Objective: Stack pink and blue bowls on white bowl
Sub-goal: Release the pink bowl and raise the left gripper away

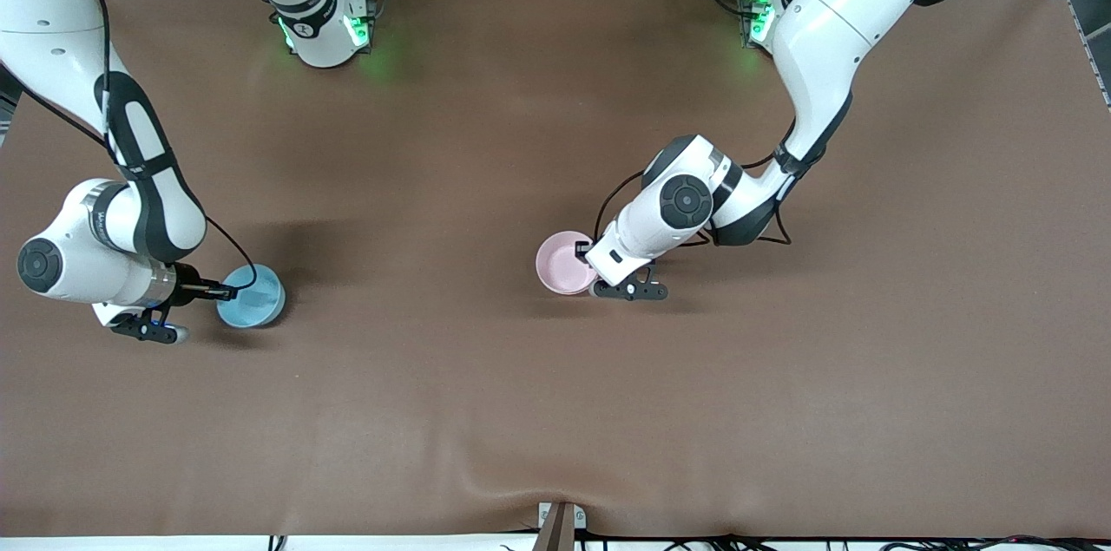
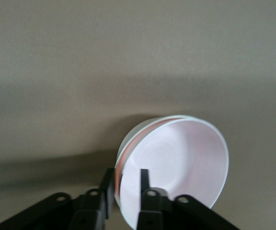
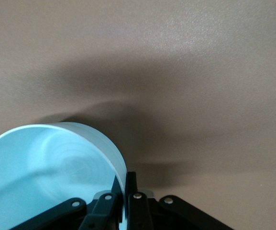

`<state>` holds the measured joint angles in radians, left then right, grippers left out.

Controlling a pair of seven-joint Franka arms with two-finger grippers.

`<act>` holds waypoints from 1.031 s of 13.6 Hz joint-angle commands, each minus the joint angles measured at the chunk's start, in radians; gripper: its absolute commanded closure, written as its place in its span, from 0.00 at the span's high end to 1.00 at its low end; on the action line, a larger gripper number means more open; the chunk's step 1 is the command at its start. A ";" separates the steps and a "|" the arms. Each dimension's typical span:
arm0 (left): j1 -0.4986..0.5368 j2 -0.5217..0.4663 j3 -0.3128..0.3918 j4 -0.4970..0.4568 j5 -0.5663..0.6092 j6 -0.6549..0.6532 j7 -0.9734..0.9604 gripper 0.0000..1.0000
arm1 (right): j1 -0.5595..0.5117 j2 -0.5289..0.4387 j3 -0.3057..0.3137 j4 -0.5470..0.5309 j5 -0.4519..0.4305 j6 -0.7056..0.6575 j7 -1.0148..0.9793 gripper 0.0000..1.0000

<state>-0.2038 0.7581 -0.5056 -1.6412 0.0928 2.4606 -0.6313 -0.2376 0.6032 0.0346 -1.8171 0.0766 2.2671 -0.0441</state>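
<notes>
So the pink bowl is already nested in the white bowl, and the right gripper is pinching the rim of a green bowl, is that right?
Not quite: the bowl in the right gripper is the blue bowl, not green, as the right wrist view shows. The rest holds: the pink bowl sits nested in the white bowl.

Front view: even, moderately bright overhead light on the matte brown table mat (image 1: pixel 555 412); no hard glare. Green indicator glow spills onto the mat beside both arm bases near 12 o'clock. Soft, diffuse shadows lie around the light sky-blue plastic bowl (image 1: pixel 253 298) at 9 o'clock and the pale pink plastic bowl (image 1: pixel 564 263) at centre. Focus crisp throughout; slight wrinkle shading in the mat at 6 o'clock.

Both wrist views: dimmer, greyer, soft focus. Broad blurred shadow bands cross the mat. Bowl interiors look washed out, rims smeared; the black fingers at 6 o'clock are underexposed.
</notes>
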 commanded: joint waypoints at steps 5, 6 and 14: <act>0.177 -0.352 0.001 0.014 0.027 -0.367 0.013 1.00 | 0.001 -0.091 0.028 -0.005 0.029 -0.067 0.007 0.00; 0.214 -0.414 0.001 0.017 0.027 -0.452 0.060 1.00 | 0.012 -0.117 0.039 -0.007 0.031 -0.083 0.013 0.00; 0.584 -0.721 0.001 0.018 -0.064 -0.768 0.545 1.00 | 0.254 -0.273 0.056 -0.011 0.109 -0.176 0.301 0.00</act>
<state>0.3123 0.0994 -0.4986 -1.5864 0.0507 1.7198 -0.1607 -0.0443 0.3848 0.0948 -1.8039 0.1608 2.1030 0.1844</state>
